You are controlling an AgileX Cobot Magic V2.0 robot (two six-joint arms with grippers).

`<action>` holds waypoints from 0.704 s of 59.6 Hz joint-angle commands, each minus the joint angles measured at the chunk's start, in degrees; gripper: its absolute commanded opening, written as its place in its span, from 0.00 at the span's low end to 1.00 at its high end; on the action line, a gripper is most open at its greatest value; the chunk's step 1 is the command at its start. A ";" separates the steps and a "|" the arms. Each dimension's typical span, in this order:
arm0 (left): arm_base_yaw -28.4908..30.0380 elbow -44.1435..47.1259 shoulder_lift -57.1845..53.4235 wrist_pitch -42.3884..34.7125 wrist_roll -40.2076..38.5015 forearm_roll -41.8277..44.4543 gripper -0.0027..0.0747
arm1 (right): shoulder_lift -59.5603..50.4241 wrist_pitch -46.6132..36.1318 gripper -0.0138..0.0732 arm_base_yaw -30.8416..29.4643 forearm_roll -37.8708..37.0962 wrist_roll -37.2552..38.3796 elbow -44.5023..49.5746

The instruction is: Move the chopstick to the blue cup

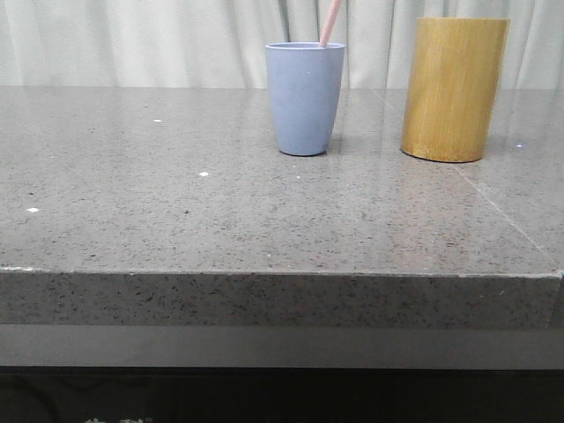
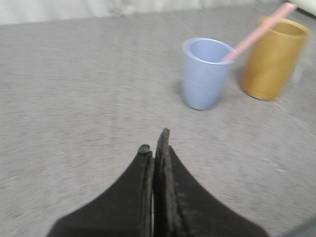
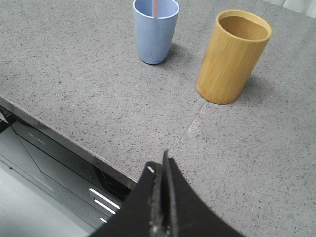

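Both grippers' jaws pressed together (chopstick [image 1: 330, 22] in blue cup [image 1: 304, 99]).

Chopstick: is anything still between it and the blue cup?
Nothing visible. The chopstick already stands inside the blue cup, leaning on its rim. The bamboo holder sits apart beside the cup.

Pink chopstick [image 1: 330, 22] leaning in blue cup [image 1: 304, 99]

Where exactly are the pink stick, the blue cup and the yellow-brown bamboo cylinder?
Thin pale pink chopstick [image 2: 256, 34], left wrist view, mid-shaft.
Matte grey-blue cup [image 1: 304, 101], front view, outer wall.
Yellow-brown bamboo cylinder [image 3: 231, 61], right wrist view, outer wall.
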 commanded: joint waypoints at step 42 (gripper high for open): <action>19.27 37.35 -39.69 -24.24 -0.04 -3.79 0.01 | 0.49 -3.65 0.02 -0.25 0.18 -0.09 -1.23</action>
